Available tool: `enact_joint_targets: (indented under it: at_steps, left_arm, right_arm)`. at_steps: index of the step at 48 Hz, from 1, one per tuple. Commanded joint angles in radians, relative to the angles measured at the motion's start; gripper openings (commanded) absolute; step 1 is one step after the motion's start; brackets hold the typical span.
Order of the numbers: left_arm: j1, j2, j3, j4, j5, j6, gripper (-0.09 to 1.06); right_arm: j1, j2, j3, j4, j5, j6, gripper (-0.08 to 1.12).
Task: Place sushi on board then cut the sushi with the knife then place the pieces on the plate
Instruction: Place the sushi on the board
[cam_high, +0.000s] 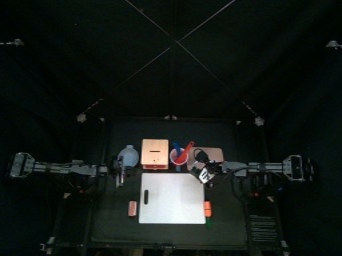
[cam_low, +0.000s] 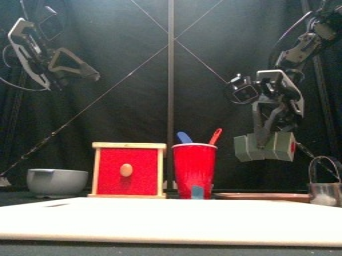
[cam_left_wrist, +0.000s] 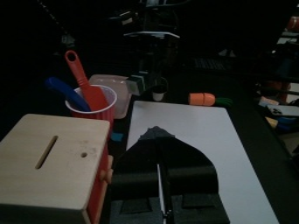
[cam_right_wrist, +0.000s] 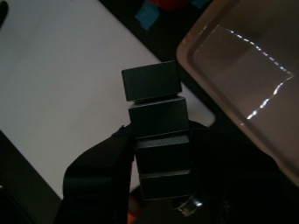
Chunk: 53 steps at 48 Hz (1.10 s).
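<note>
**Transfer of the sushi roll to the board.** The right hand (cam_high: 205, 172) is clamped on the sushi roll (cam_right_wrist: 156, 114). The roll is a row of dark blocks held in the air over about the back right corner of the white cutting board (cam_high: 174, 205), just beside the rim of the pink tray (cam_right_wrist: 251, 66). The left hand (cam_left_wrist: 162, 162), jaws together and empty, hangs by the board's left side next to the wooden box (cam_left_wrist: 52, 162).

**Step in hand (judgement).** The roll should go down level and lengthwise onto the bare middle of the board. It should be released only once it rests, since its blocks can come apart.

**Edges and room.** The board's face is free. The path over the desk (cam_high: 114, 230) is bounded by:
- the tray rim;
- the red cup (cam_low: 195, 170) holding the toy utensils (cam_low: 213, 136);
- the orange toy (cam_high: 207, 207) just beside the board's right edge.
</note>
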Motion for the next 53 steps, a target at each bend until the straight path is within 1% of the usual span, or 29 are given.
enact_joint_targets:
  at_steps: [1,11,17,29,35,41,47,53]
  left_arm:
    - [0.011,0.002,-0.012,-0.002,0.002,0.002,-0.01]
    - [0.026,0.002,-0.012,-0.003,0.009,0.002,-0.01]
    - [0.026,0.002,-0.011,-0.003,0.009,0.002,-0.01]
    - [0.026,0.002,0.000,-0.003,0.015,0.003,-0.01]
    - [0.026,0.002,0.002,-0.003,0.035,0.002,-0.01]
    - [0.028,0.002,0.002,-0.003,0.044,0.003,-0.01]
    - [0.028,0.002,-0.005,-0.002,0.044,0.003,-0.01]
    - [0.028,0.002,-0.005,-0.002,0.046,0.005,-0.01]
  right_arm:
    - [0.055,0.012,-0.035,-0.115,-0.002,0.172,0.59]
    - [0.163,0.129,-0.114,-0.313,0.063,0.538,0.59]
    - [0.230,0.209,-0.184,-0.379,0.115,0.719,0.59]
    - [0.308,0.362,-0.336,-0.393,0.166,0.965,0.59]
    - [0.319,0.431,-0.416,-0.383,0.236,1.025,0.59]
    - [0.336,0.479,-0.489,-0.339,0.304,1.045,0.59]
    - [0.337,0.526,-0.566,-0.291,0.442,1.045,0.59]
    - [0.337,0.575,-0.621,-0.250,0.525,1.043,0.59]
